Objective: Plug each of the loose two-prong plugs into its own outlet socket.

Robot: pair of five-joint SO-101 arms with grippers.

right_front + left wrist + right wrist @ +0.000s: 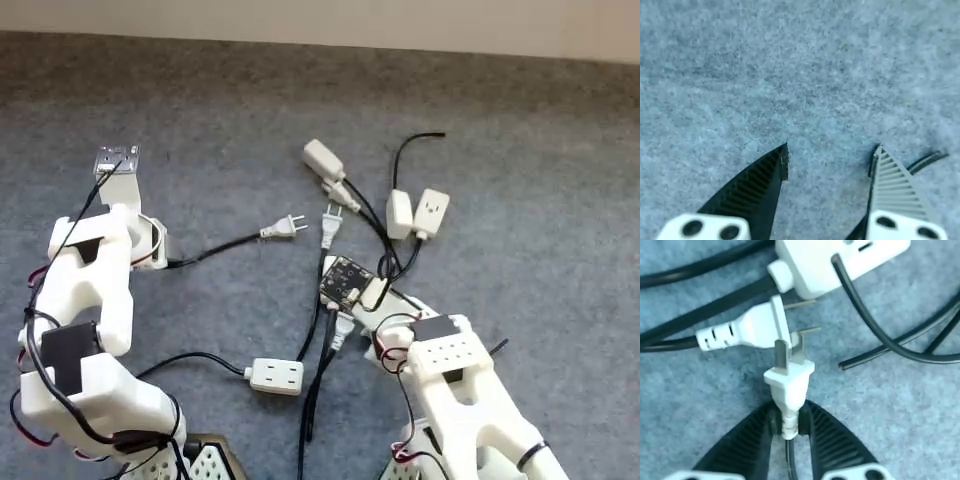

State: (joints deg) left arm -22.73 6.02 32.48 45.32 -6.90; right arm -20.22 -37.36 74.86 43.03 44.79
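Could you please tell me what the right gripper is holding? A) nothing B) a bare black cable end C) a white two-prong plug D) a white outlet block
C: in the right wrist view the right gripper is shut on the neck of a white two-prong plug, its prongs pointing away.

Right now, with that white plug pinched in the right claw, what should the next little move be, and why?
Probably lift the two-prong plug slightly and carry it forward. The right gripper is shut on its cord end, prongs aimed towards the white outlet socket, but a second plug lies across the way, close to the prongs.
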